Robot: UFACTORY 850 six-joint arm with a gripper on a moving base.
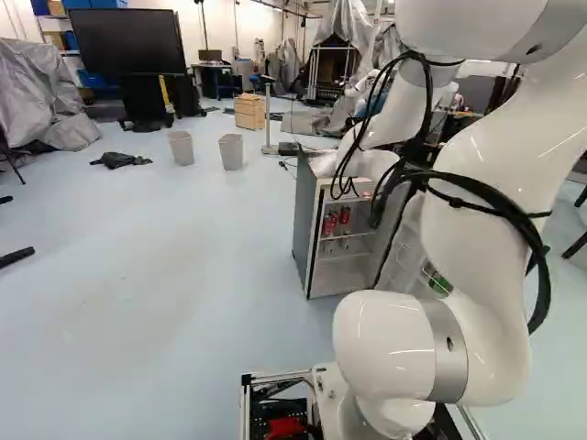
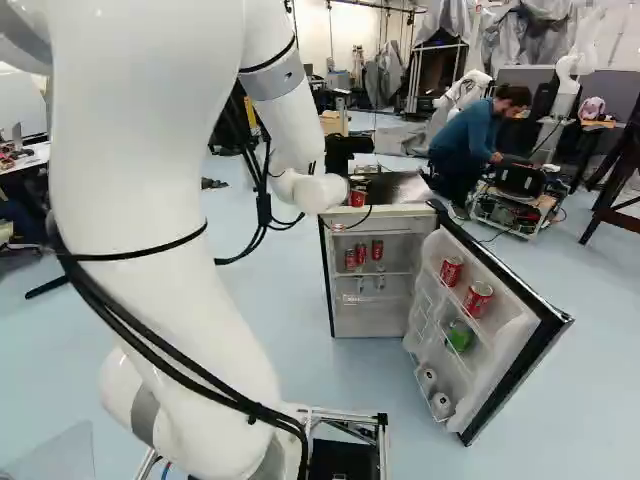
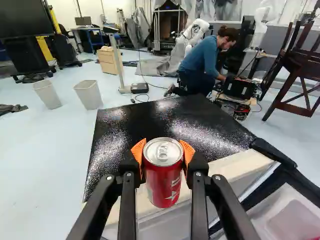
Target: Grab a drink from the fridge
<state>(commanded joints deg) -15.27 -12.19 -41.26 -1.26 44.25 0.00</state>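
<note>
In the right base view my gripper is at the fridge's top front edge, with a red can at its fingers. The wrist view shows the gripper shut on this upright can, one orange pad on each side. Behind it lies the dark fridge top; whether the can touches the fridge cannot be told. The fridge stands with its door swung wide. Red cans stand on its upper shelf, and more cans are in the door racks. The arm hides part of the fridge in the left base view.
Two grey bins and a wooden box stand on the floor beyond the fridge's left side. A pole on a base is near them. Farther back are a large screen, another robot and a dark wooden chair.
</note>
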